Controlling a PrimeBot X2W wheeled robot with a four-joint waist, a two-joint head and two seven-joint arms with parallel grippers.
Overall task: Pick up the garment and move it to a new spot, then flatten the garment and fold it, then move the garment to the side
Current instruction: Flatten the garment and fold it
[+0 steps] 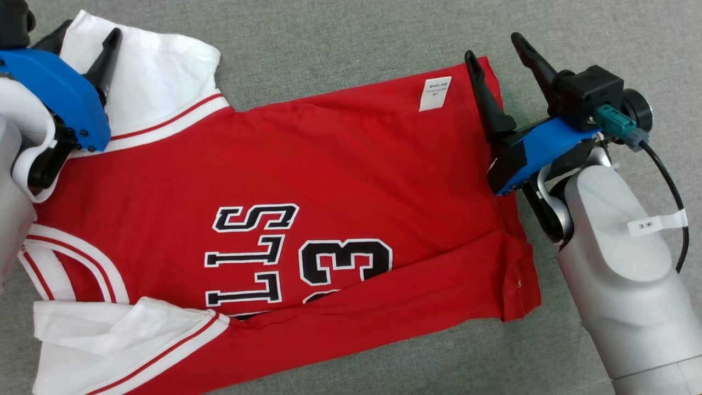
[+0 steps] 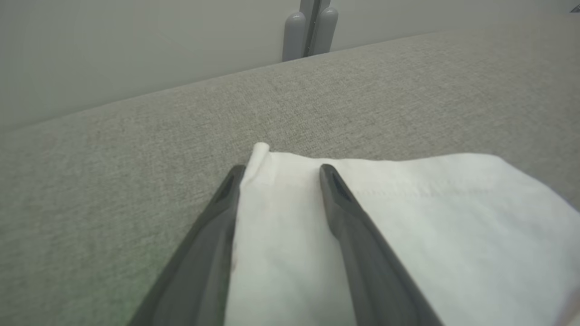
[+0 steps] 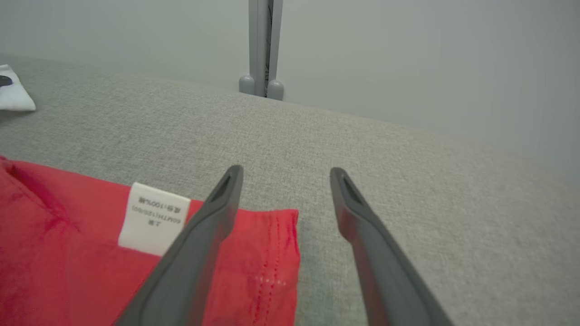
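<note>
The garment (image 1: pixel 307 159) is a red jersey with white sleeves and black lettering, spread across the grey surface. My left gripper (image 1: pixel 82 38) is at its upper-left sleeve (image 1: pixel 159 71). The left wrist view shows this gripper (image 2: pixel 281 172) open, its fingers astride the edge of the white sleeve (image 2: pixel 408 217) with cloth between them. My right gripper (image 1: pixel 493 46) is open at the far hem corner, near the white label (image 1: pixel 435 93). In the right wrist view this gripper (image 3: pixel 285 172) has one finger over the red cloth (image 3: pixel 68 253) and the other over bare surface.
The grey woven surface (image 1: pixel 356 44) stretches beyond the garment on all sides. A pale wall with a grey post (image 3: pixel 263 50) stands past its far edge. The garment's lower sleeve (image 1: pixel 109 334) lies crumpled at the near left.
</note>
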